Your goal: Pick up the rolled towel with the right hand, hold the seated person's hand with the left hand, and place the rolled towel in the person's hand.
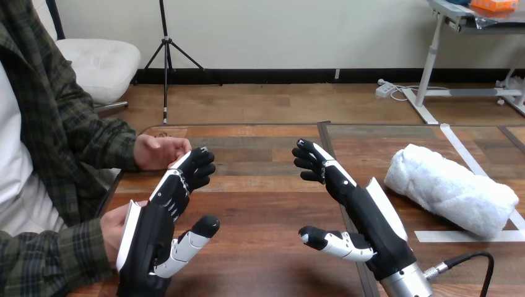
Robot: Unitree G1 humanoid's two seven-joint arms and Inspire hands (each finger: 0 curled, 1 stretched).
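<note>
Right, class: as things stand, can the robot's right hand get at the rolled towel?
Probably yes. The right hand hangs open close beside the rolled towel, apart from it, with only bare table between them. Its back faces the towel, though, so it would likely need to turn first.

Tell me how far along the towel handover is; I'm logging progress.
Nothing looks done yet. The rolled towel lies untouched on the table; the right hand is open beside it, apart. The left hand is open near the person's upper hand, not curled round it. Left: grasp the towel, hold the person's hand, place the towel in it.
</note>
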